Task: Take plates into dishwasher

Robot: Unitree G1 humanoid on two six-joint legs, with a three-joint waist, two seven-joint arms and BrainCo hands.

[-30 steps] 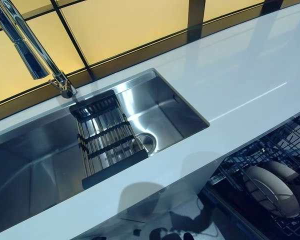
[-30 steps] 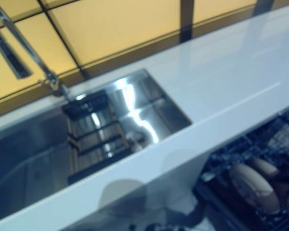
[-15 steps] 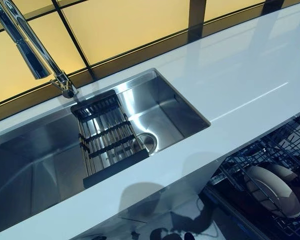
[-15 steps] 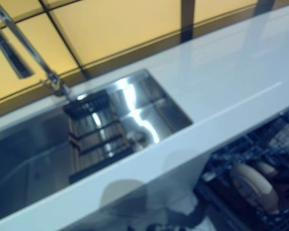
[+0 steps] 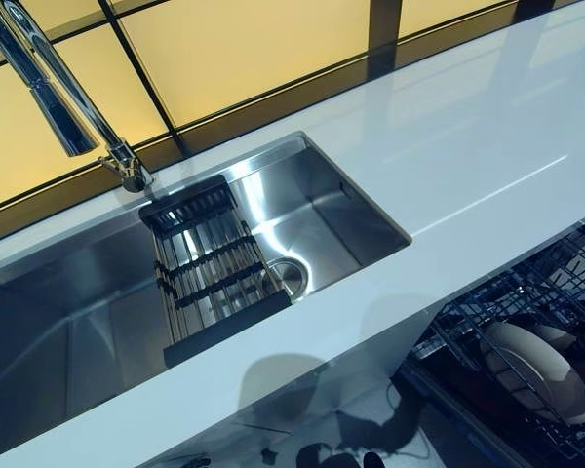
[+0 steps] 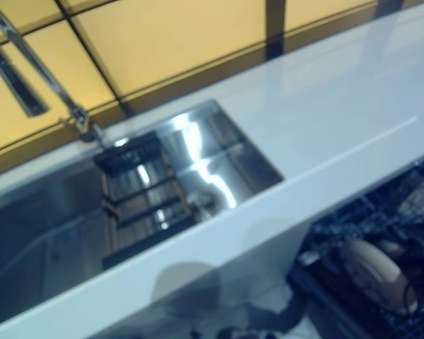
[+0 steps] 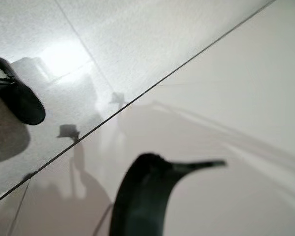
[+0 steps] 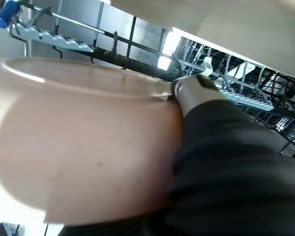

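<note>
A beige plate [image 8: 88,147] fills the right wrist view, held close to the dishwasher's wire rack [image 8: 59,38]. My right hand [image 8: 226,147] is shut on it, with the thumb [image 8: 191,91] pressed over its rim. In the left eye view, a pale plate [image 5: 536,370] stands on edge in the dishwasher's lower rack [image 5: 487,312] at the lower right, with a second plate partly hidden behind it. My left hand [image 7: 142,196] shows only as a dark tip over a pale floor, away from the plates.
A white countertop [image 5: 468,146] runs across the view above the open dishwasher. A steel sink [image 5: 322,214] holds a black drying rack [image 5: 210,268], with a chrome faucet [image 5: 58,97] behind it. A yellow tiled wall stands at the back.
The whole view has shifted slightly. The rear plate in the rack shows less than before. Nothing else has visibly moved.
</note>
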